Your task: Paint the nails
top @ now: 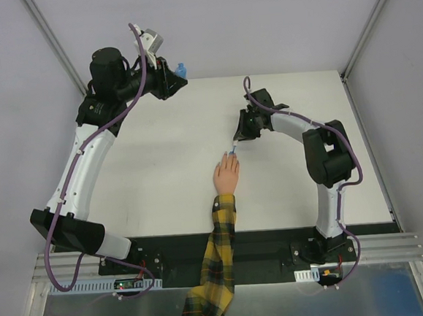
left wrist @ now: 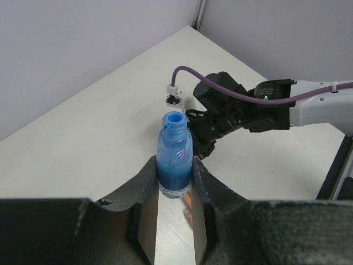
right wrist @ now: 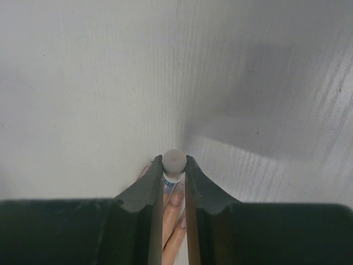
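Peach and very small, the nails (right wrist: 177, 197) sit at the fingertips of a hand (top: 226, 176) that lies flat near the middle of the white table (top: 146, 170), its plaid sleeve (top: 217, 253) coming from the near edge. I judge them hard and smooth, on fingers that may give a little. They are not for grasping, only for a light touch of the brush, and the hand looks light enough to slide if I press. Just above them the right gripper (top: 239, 136) is clamped on a round white cap (right wrist: 174, 159); the brush under it is mostly hidden. Far left, the left gripper (left wrist: 175, 185) is closed tight around the open blue bottle (left wrist: 175, 152), held up near the table's far edge.
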